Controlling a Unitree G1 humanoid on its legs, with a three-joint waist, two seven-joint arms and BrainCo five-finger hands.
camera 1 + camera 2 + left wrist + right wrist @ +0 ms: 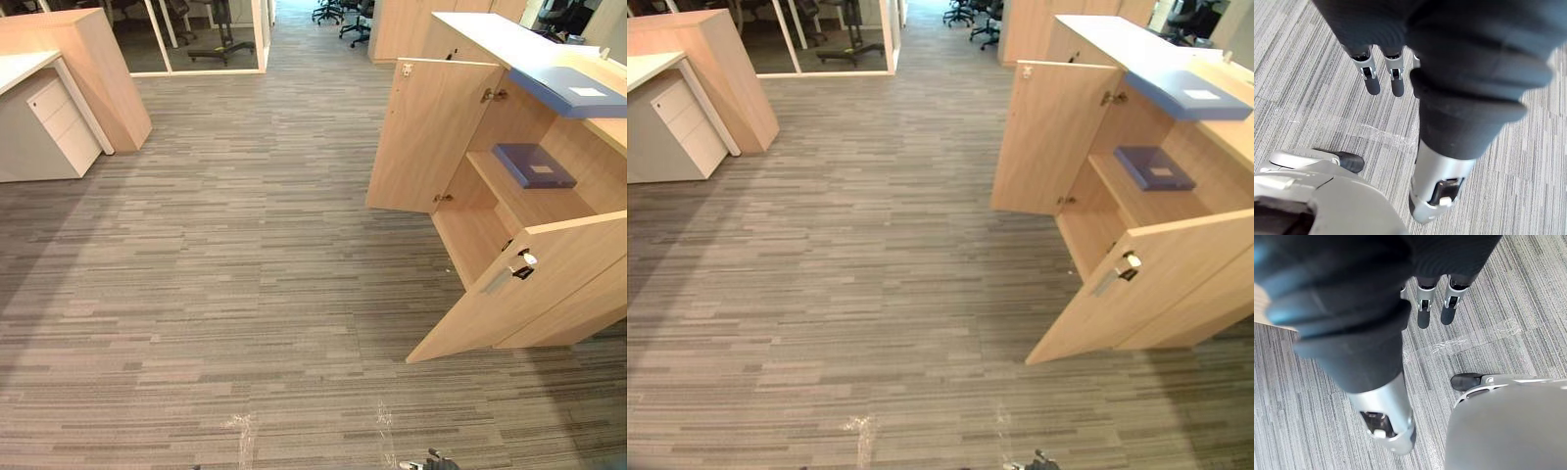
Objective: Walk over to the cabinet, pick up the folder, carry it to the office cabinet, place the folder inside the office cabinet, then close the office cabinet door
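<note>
Grey striped carpet (245, 274) runs up to the office cabinet (470, 240) at right, its 2 doors (426, 137) standing open, 1 light-blue folder (570, 90) lying on the top and 1 darker folder (1154, 167) on the inner shelf (1136, 201). Wrist views: left hand (1393, 73) and right hand (1422, 308) hang over carpet, fingers (1448, 308) straight, holding nothing. Step judged: approach; next, walk closer and reach for the light-blue folder with an open hand.

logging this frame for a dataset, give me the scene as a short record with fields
left hand: open, empty, above carpet
right hand: open, empty, above carpet
cabinet: both doors open
light blue folder: flat on cabinet top
dark blue folder: flat on shelf inside cabinet
task stage: nothing picked up yet
</note>
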